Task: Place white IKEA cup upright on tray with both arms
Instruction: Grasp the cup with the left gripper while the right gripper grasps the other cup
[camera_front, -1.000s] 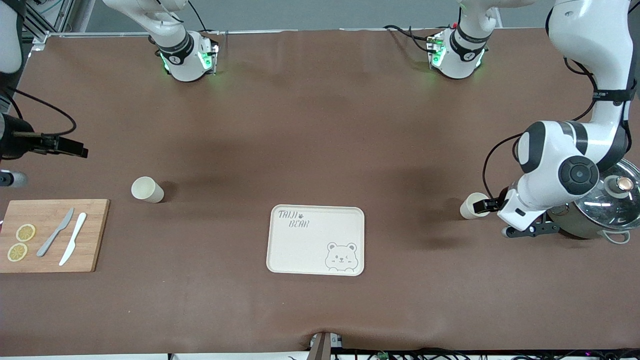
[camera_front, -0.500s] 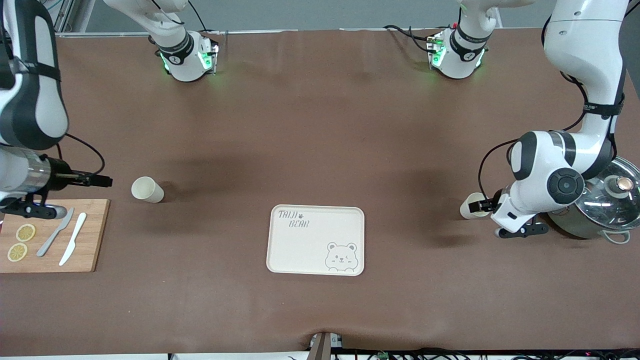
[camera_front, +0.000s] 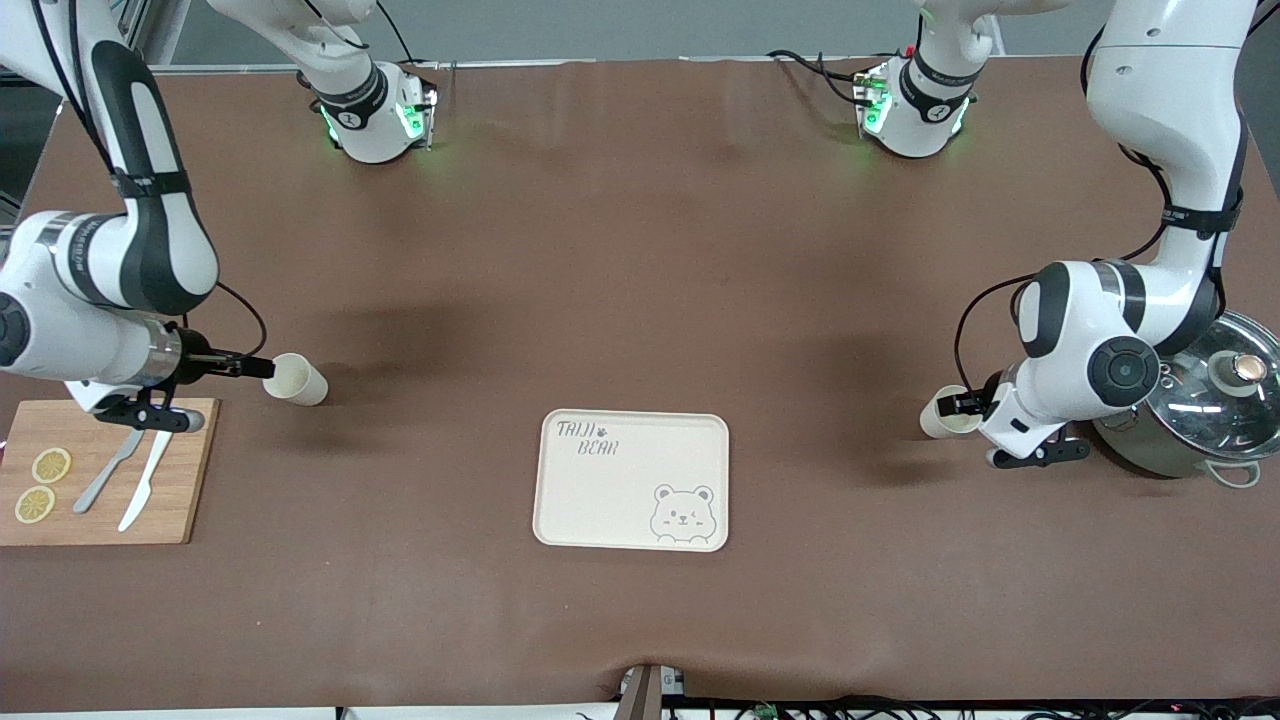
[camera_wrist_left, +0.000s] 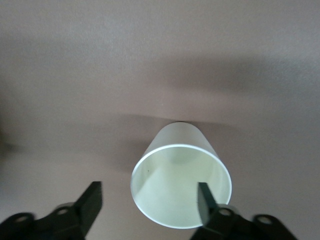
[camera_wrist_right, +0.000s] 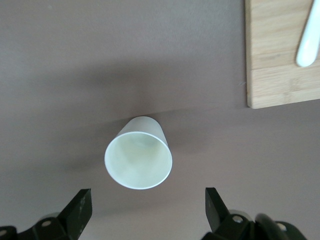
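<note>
The cream tray (camera_front: 632, 480) with the bear drawing lies flat mid-table. Two white cups lie on their sides, both farther from the front camera than the tray. One cup (camera_front: 295, 380) lies toward the right arm's end, its mouth facing my right gripper (camera_front: 255, 367). That gripper is open, fingertips just short of the cup's (camera_wrist_right: 138, 159) rim; in its wrist view it (camera_wrist_right: 147, 204) is empty. The other cup (camera_front: 943, 413) lies toward the left arm's end. My left gripper (camera_front: 967, 404) is open at its mouth (camera_wrist_left: 181, 187). In its wrist view the gripper (camera_wrist_left: 148, 200) has one finger (camera_wrist_left: 204, 199) before the opening and one outside.
A wooden cutting board (camera_front: 185, 470) with two lemon slices, a grey knife and a white knife (camera_front: 146, 490) lies at the right arm's end; its corner (camera_wrist_right: 280, 75) shows beside the cup. A steel pot with a glass lid (camera_front: 1215, 400) stands by the left arm's wrist.
My right arm has swung in from the table's end, bringing its open gripper up to its cup's mouth. My left gripper has edged a little closer onto its cup. Both cups lie unmoved.
</note>
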